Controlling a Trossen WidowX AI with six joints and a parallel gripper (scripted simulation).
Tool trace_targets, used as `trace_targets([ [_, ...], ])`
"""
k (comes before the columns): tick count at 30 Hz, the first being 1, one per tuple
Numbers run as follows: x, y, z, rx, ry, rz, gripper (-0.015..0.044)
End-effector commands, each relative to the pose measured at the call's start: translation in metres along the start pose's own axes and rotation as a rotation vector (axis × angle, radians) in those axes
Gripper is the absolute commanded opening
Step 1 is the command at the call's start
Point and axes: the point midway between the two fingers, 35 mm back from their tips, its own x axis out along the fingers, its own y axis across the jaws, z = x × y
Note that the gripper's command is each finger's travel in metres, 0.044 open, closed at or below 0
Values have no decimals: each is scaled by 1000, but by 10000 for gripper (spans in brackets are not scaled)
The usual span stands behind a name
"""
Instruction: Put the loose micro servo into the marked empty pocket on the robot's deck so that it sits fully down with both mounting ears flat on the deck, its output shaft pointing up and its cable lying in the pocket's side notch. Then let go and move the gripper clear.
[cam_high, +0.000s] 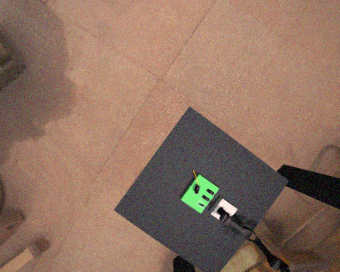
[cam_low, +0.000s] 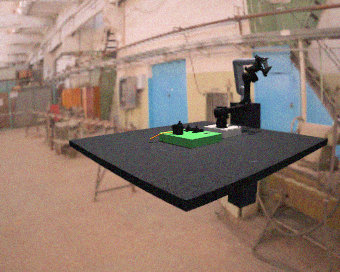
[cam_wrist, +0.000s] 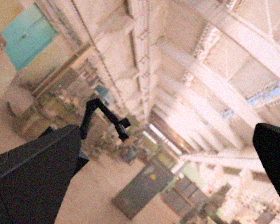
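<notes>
The green deck lies on the dark table. A dark block, seemingly the micro servo, stands up near one side of the deck; its thin orange cable runs out past the deck's edge. I cannot tell how it is seated or which way its shaft points. Several dark shapes line the deck's other side, one spot with a light outline. My gripper is open and empty, raised high and well away from the deck; the wrist view shows neither deck nor servo.
A white block with a black upright part stands close beside the deck. Black linkage runs from there toward the lower right in the top view. A black box rises behind the table.
</notes>
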Motion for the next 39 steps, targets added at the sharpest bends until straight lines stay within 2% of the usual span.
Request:
trace_targets([
  [1,0,-1,0,0,-1,-1,426],
  [2,0,-3,1,5,-4,-5,440],
  [16,0,-58,9,35,-67,-104,440],
  [28,-9,-169,3,-2,-94,-329,440],
  [39,-33,-258,-17,0,-97,-545,440],
])
